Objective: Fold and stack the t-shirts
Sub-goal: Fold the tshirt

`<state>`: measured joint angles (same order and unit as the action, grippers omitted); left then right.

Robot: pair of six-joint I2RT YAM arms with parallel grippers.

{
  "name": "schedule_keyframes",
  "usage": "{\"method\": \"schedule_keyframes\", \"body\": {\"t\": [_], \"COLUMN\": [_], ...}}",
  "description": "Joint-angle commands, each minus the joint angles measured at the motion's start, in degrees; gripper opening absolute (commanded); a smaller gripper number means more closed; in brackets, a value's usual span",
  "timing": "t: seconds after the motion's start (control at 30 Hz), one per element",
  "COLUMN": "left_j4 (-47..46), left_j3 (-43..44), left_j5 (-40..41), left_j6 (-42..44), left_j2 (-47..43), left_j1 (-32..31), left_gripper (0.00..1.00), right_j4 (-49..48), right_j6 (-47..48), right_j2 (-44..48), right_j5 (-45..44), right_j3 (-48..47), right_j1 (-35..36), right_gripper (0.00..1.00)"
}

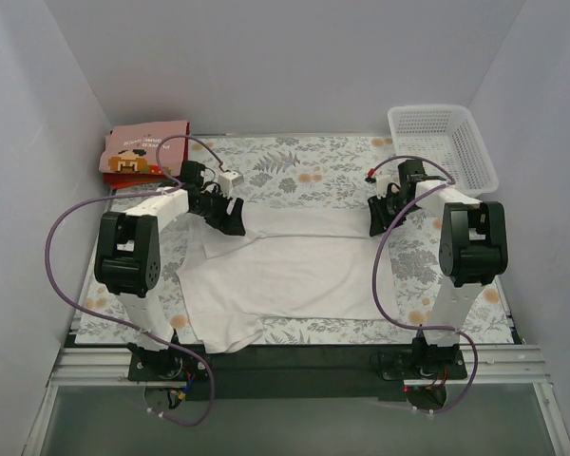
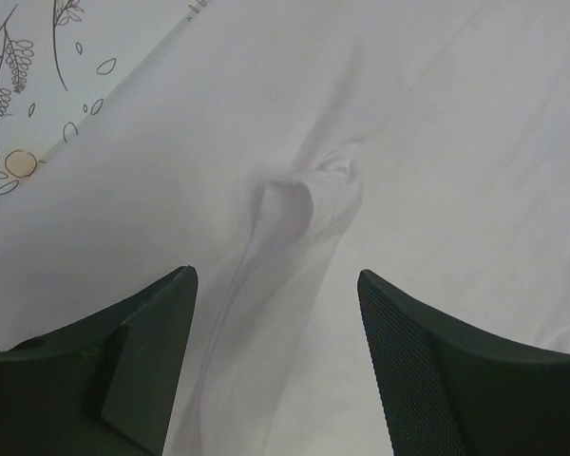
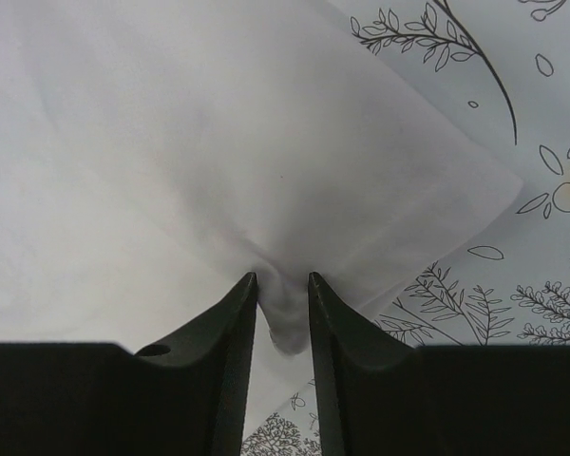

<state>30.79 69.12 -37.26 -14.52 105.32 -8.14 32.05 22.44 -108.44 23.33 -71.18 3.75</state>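
Observation:
A white t-shirt (image 1: pixel 285 271) lies spread on the floral cloth in the middle of the table. My left gripper (image 1: pixel 230 218) is open at its far left corner, just above a raised pinch of white cloth (image 2: pixel 309 195) that lies free between the jaws. My right gripper (image 1: pixel 378 220) is slightly open at the far right corner, with a bunch of white cloth (image 3: pixel 283 313) loose between the fingers. A folded pink t-shirt with a brown pixel-figure print (image 1: pixel 142 150) lies on a folded red one (image 1: pixel 138 179) at the far left.
A white plastic lattice basket (image 1: pixel 442 142) stands at the far right corner. The floral tablecloth (image 1: pixel 294 171) covers the table. Grey walls close in on the left, right and back. Purple cables loop beside both arms.

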Motion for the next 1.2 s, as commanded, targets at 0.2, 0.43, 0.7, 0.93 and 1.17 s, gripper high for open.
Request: {"method": "schedule_keyframes", "body": {"t": [0.2, 0.43, 0.7, 0.93, 1.17], "left_j4": [-2.05, 4.98, 15.34, 15.28, 3.41], "left_j3": [2.33, 0.67, -6.01, -5.06, 2.41], "left_j5": [-5.37, -6.16, -3.7, -2.56, 0.25], "left_j6": [-3.67, 0.9, 9.76, 7.86, -1.29], "left_j2": [2.44, -3.6, -12.24, -15.05, -8.83], "left_j1": [-3.02, -4.6, -6.89, -6.18, -6.1], "left_gripper": [0.62, 0.28, 0.31, 0.42, 0.66], "right_j4": [1.17, 2.31, 2.57, 4.24, 4.95], "right_j6": [0.24, 0.85, 2.35, 2.35, 2.17], "right_j2": [-0.72, 0.07, 2.45, 3.85, 3.68], "right_j5": [-1.18, -1.36, -1.89, 0.31, 1.45], "right_j3": [-2.03, -2.65, -1.59, -3.7, -4.67], "right_j1": [-0.06, -0.14, -0.06, -0.06, 0.12], "right_gripper": [0.28, 0.23, 0.22, 0.23, 0.25]}}
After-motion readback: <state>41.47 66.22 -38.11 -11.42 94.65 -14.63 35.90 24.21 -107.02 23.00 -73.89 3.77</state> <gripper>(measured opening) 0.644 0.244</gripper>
